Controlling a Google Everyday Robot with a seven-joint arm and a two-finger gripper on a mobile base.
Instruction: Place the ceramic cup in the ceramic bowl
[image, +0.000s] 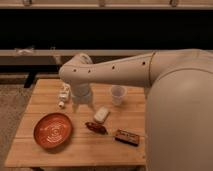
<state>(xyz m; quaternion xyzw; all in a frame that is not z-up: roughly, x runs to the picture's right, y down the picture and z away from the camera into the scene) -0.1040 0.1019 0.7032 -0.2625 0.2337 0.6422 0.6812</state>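
Observation:
The ceramic cup (117, 94), a small pale handleless tumbler, stands upright on the wooden table (80, 147) right of centre toward the back. The ceramic bowl (53, 130), a wide shallow orange-red dish with pale swirl lines, sits at the front left and holds nothing. My arm reaches in from the right across the table. My gripper (83, 102) hangs below the wrist over the middle-back of the table, left of the cup and up and to the right of the bowl. It is apart from both.
A slim white bottle-like thing (63, 95) lies left of the gripper. A white oblong lump (101, 114), a dark red item (96, 128) and a brown packet (126, 137) lie between cup and front edge. Shelving runs behind the table.

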